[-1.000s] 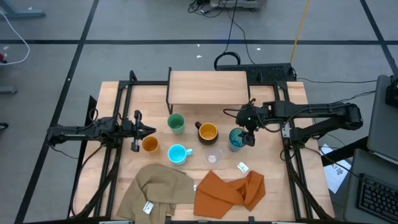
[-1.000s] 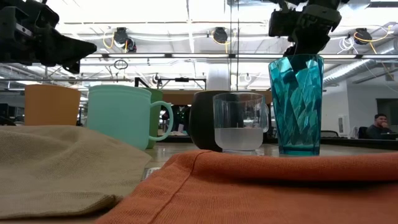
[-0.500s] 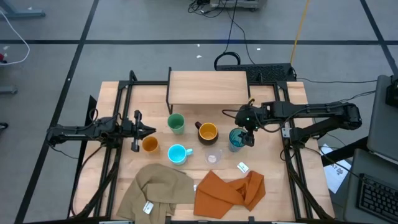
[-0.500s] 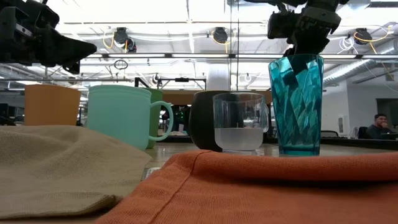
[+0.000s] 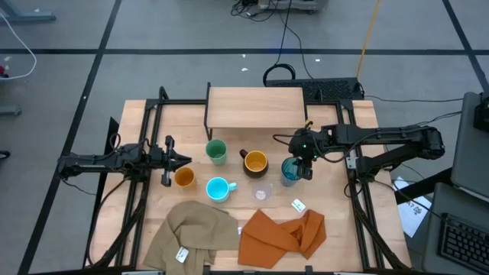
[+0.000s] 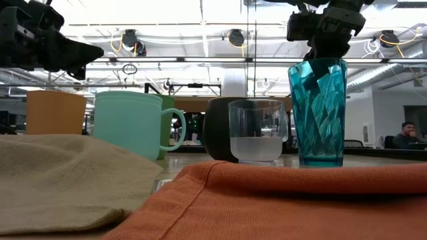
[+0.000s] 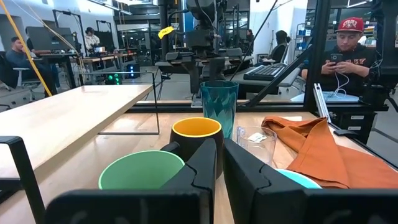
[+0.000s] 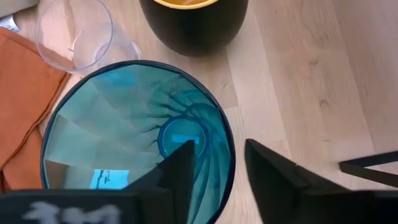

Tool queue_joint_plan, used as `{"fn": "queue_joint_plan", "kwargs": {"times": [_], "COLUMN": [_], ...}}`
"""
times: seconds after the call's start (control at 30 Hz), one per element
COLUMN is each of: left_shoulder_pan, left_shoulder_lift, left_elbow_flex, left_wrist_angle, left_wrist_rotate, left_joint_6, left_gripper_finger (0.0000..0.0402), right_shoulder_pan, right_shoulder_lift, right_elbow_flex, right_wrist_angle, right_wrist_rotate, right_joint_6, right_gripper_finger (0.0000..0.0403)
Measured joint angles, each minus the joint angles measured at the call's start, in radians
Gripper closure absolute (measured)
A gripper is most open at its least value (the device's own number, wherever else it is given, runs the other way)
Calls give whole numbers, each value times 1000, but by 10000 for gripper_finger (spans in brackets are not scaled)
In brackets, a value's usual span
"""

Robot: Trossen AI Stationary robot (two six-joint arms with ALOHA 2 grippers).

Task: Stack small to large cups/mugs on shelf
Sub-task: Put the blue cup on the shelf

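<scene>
The teal tumbler (image 5: 289, 171) stands upright on the table, right of the black mug (image 5: 254, 162). My right gripper (image 8: 219, 155) slants down over its rim, open. One finger (image 8: 180, 171) is inside the tumbler and the other (image 8: 273, 180) outside, with narrow gaps to the wall (image 8: 227, 163) between them. The green cup (image 5: 216, 150), orange cup (image 5: 183, 177), light blue mug (image 5: 218, 188) and clear cup (image 5: 262, 192) stand in front of the shelf (image 5: 256, 107), which stands on its thin legs at the far side. My left gripper (image 5: 187, 160) waits shut and level at the left, above the orange cup.
A tan cloth (image 5: 195, 233) and an orange cloth (image 5: 283, 233) lie along the near edge, with a small white tag (image 5: 298, 204) beside them. Black frame rails run down both sides of the table. A person (image 7: 348, 50) sits beyond the table's right side.
</scene>
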Motion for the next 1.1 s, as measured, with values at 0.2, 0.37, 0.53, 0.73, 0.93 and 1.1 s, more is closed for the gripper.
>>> {"fn": "queue_joint_plan", "kwargs": {"times": [0.2, 0.37, 0.53, 0.73, 0.93, 1.1], "left_shoulder_pan": [0, 0, 0, 0, 0, 0], "left_shoulder_lift": [0, 0, 0, 0, 0, 0], "left_elbow_flex": [0, 0, 0, 0, 0, 0], "left_wrist_angle": [0, 0, 0, 0, 0, 0], "left_wrist_rotate": [0, 0, 0, 0, 0, 0], "left_joint_6": [0, 0, 0, 0, 0, 0], "left_gripper_finger": [371, 371, 371, 371, 371, 371], "right_shoulder_pan": [0, 0, 0, 0, 0, 0], "right_shoulder_lift": [0, -1, -1, -1, -1, -1], "right_elbow_flex": [0, 0, 0, 0, 0, 0], "right_wrist_angle": [-2, -7, -8, -9, -9, -5], "right_wrist_rotate": [0, -2, -2, -1, -1, -1], "right_joint_6": [0, 9, 31, 34, 34, 34], "right_gripper_finger": [365, 394, 398, 400, 401, 402]}}
